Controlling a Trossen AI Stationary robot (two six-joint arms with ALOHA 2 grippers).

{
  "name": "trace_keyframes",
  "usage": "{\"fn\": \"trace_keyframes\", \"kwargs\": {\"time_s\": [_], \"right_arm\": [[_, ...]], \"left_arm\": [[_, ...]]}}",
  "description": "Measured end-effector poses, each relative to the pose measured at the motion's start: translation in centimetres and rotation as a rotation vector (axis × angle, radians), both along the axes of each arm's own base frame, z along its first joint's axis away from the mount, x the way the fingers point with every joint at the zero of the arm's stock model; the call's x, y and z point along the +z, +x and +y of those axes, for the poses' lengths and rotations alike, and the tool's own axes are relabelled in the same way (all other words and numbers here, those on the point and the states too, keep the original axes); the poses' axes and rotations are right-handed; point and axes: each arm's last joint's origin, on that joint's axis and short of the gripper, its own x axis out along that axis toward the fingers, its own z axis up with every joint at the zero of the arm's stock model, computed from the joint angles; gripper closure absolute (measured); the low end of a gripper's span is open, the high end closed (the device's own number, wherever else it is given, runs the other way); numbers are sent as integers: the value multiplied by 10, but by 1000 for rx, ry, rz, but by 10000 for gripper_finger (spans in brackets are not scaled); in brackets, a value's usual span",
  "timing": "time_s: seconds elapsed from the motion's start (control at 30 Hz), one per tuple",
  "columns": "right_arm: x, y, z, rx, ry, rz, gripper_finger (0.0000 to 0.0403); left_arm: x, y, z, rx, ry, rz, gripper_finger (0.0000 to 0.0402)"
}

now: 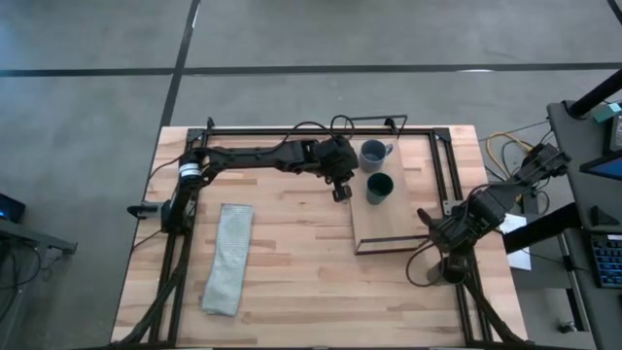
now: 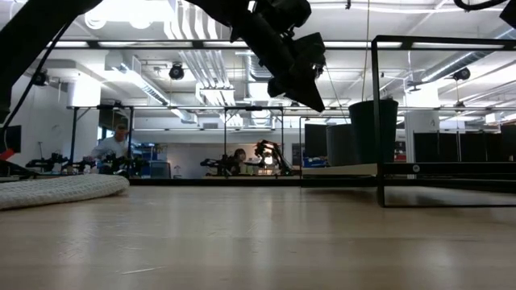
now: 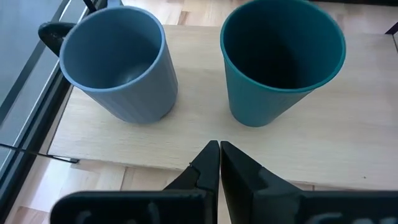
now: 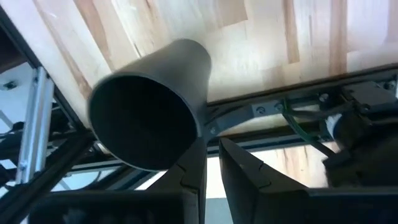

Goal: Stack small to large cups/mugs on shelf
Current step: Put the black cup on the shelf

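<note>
Left gripper (image 1: 342,193) is seen closed and empty, centre frame beside the shelf (image 1: 389,228) bearing blue-grey mug (image 1: 373,153) and green cup (image 1: 379,188); dark cup (image 4: 149,106) stands below right gripper (image 1: 428,222), lower right.

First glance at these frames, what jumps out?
Two cups stand side by side on the shelf at its far end: the blue-grey mug and the dark green cup. The left gripper hovers shut just short of them. Just inside the table's right edge, the right gripper is shut above the dark brown-black cup, which stands upright.
</note>
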Motion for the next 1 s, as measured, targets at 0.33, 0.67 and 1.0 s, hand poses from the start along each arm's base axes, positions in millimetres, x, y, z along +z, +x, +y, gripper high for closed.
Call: {"fn": "trace_keyframes", "kwargs": {"time_s": [0.33,0.67,1.0], "right_arm": [[-3,7,5,-7,20,-14,364],[-6,9,11,6,19,1,364],[-15,10,23,61,1,26,364]], "left_arm": [[7,-3,-1,-1,3,-14,402],[7,-3,-1,-4,7,-13,402],[7,-3,-1,-5,9,-13,402]]}}
